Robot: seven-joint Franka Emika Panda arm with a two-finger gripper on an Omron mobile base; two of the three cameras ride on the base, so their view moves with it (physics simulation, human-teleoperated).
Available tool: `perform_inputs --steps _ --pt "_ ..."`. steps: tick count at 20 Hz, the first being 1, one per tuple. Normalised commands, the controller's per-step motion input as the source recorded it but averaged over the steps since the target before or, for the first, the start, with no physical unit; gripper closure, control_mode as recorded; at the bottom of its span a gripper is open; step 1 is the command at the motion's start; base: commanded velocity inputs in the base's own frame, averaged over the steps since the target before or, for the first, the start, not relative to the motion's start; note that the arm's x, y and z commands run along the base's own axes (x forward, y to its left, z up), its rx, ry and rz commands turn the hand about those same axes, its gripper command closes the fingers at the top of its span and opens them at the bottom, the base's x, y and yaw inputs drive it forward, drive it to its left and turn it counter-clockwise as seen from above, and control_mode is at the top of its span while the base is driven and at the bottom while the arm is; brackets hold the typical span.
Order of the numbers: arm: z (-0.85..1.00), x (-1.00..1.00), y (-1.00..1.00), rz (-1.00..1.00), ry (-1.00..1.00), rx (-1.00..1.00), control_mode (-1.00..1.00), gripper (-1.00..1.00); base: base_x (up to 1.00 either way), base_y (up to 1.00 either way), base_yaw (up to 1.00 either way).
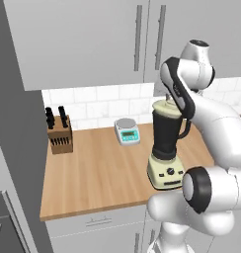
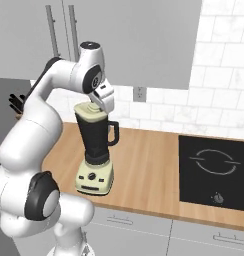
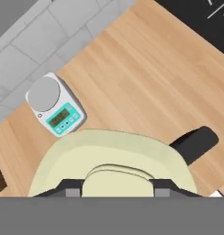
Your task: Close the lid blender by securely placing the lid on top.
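Note:
The blender point(image 1: 166, 143) stands near the counter's front edge: a dark jar with a side handle on a cream base with a black knob. The pale cream lid point(image 1: 163, 105) lies at the jar's rim, covering its mouth; whether it is pressed fully down I cannot tell. My gripper point(image 2: 96, 105) comes down from above, shut on the lid's raised centre knob. In the hand view the lid point(image 3: 114, 153) spreads below the gripper point(image 3: 117, 187), one dark fingertip on each side of the knob, and the jar's black handle point(image 3: 196, 143) sticks out to the right.
A grey kitchen scale point(image 1: 127, 131) sits by the backsplash behind the blender, and a wooden knife block point(image 1: 60, 136) stands at the counter's far left. A black cooktop point(image 2: 214, 162) lies to the right. Wall cabinets point(image 1: 93, 39) hang close above the arm.

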Motion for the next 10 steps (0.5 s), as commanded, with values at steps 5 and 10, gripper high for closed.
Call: perform_inputs --steps 5,10 --pt "-0.34 0.0 0.05 0.06 -0.11 -0.01 -1.0 1.0 0.0 0.0 0.0" --pt "-0.19 0.0 0.0 0.17 -0.01 0.0 -1.0 1.0 0.0 0.0 0.0"
